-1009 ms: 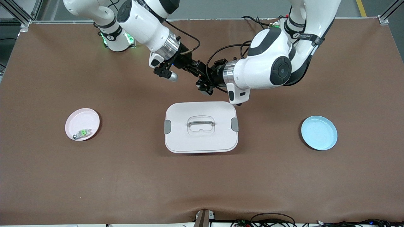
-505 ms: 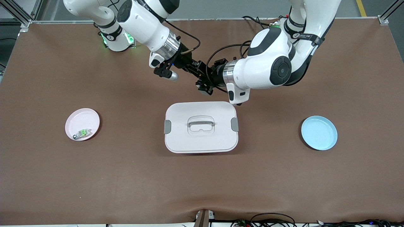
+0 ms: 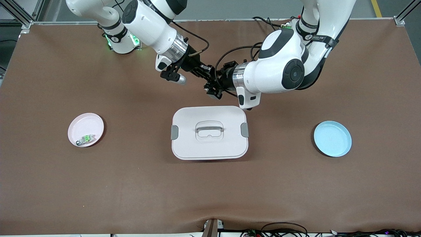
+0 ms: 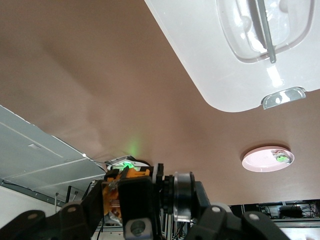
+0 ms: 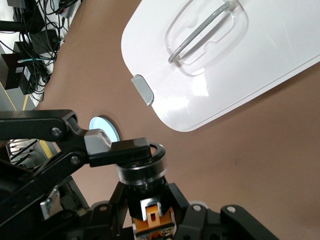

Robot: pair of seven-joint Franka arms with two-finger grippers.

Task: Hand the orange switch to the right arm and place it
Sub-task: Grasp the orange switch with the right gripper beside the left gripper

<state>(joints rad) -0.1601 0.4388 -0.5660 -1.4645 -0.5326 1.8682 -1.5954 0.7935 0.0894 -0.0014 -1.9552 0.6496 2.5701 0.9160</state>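
The orange switch [image 5: 143, 175] has a black body, a silver ring and an orange end. It hangs in the air between both grippers, over the bare table just farther from the front camera than the white box. My right gripper [image 5: 150, 212] is shut on the switch's black body near the orange end. My left gripper [image 4: 145, 205] is shut on the same switch [image 4: 183, 195], at the ring end. In the front view the right gripper [image 3: 204, 70] and the left gripper [image 3: 212, 80] meet tip to tip, and the switch is hidden between them.
The white lidded box [image 3: 210, 144] with a clear handle lies at the table's middle. A pink plate [image 3: 86, 123] toward the right arm's end holds a small grey-and-clear part with a green mark [image 3: 85, 140]. A blue plate [image 3: 332, 138] lies toward the left arm's end.
My right gripper, open before, has just closed on the switch. Both grippers have only shifted very slightly.
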